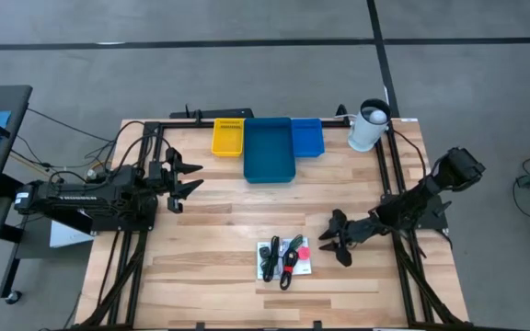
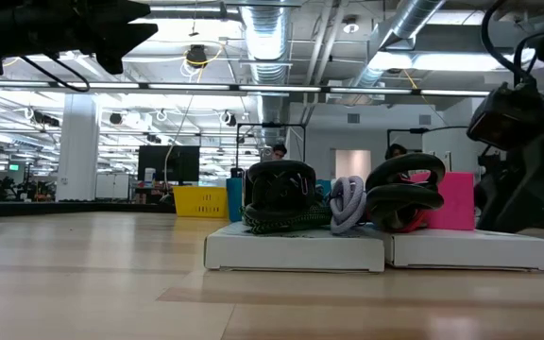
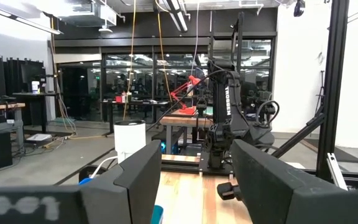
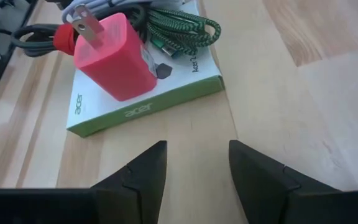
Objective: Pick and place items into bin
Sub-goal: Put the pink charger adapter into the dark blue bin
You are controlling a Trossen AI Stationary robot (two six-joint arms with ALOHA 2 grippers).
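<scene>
The right hand (image 1: 335,241), fingers spread and empty, hovers low beside the pink charger (image 4: 112,57) lying on white boxes (image 4: 148,99), while the left hand (image 1: 184,176) waits open near the table's (image 1: 219,230) left edge.

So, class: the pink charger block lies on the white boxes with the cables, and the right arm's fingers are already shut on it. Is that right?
Not quite. The pink charger block does lie on the white boxes with the cables, but the right wrist view shows the right gripper open and short of it, its fingers holding nothing.
</scene>
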